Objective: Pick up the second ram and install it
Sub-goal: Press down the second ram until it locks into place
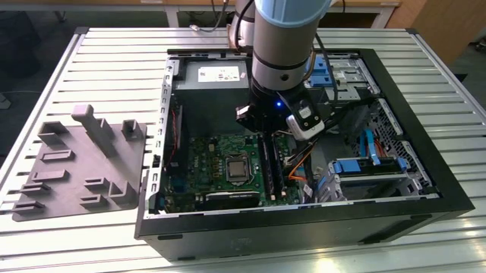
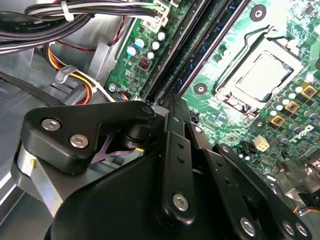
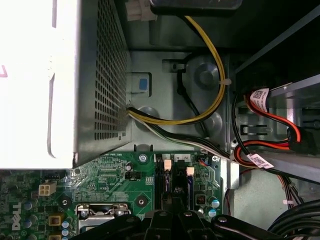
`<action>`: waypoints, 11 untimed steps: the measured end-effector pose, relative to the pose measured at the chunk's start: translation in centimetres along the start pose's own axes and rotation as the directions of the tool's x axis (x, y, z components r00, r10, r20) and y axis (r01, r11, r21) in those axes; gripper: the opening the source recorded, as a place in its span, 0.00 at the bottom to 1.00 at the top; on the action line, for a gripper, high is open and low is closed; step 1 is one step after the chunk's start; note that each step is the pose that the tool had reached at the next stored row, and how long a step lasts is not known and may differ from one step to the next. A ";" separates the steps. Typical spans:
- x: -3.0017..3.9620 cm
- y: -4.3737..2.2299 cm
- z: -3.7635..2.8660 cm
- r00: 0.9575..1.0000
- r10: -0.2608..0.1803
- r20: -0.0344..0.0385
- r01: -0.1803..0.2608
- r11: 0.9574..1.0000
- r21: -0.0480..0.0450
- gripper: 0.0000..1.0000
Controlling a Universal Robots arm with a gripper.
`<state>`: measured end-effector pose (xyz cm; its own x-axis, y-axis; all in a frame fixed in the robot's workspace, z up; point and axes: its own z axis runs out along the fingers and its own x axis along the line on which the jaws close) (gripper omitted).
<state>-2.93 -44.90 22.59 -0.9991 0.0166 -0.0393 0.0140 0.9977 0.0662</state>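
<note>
A slatted metal counter (image 1: 114, 57) carries an open computer case (image 1: 425, 187) lying on its side. A grey moulded tray (image 1: 76, 170) sits beside it on the exterior view's left. The robot arm (image 1: 285, 51) comes down into the case past the power supply (image 1: 216, 74), and its claw (image 1: 262, 122) hangs low over the green motherboard (image 1: 213, 165).

On that board the processor socket (image 1: 238, 169) sits near the middle. The long black memory slots (image 1: 270, 165) lie just beside it, toward the exterior view's right. The slots run lengthwise from the power supply end toward the near wall of the case. The claw stands over their power supply end and lines up with them.

In the second wrist view the claw (image 2: 170, 100) tapers to a point right at the end of the slots. A thin dark-green strip, which I take to be the ram (image 2: 200, 52), lies along the slot bank. It stretches straight away from the claw, its long axis along the slots and its near end just below the tip. It looks seated or nearly so, though I cannot be sure.

I cannot tell whether the claw is apart, together or clamped on that strip.

In the first wrist view the claw (image 3: 172, 212) meets the same slot ends, with their pale latch tabs (image 3: 167, 163) just beyond it.
</note>
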 end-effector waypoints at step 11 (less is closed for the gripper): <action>0.02 0.01 0.28 1.000 0.000 0.000 0.000 1.000 0.000 0.11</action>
<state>-2.94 -44.87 22.31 -0.9991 0.0167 -0.0392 0.0140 0.9977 0.0661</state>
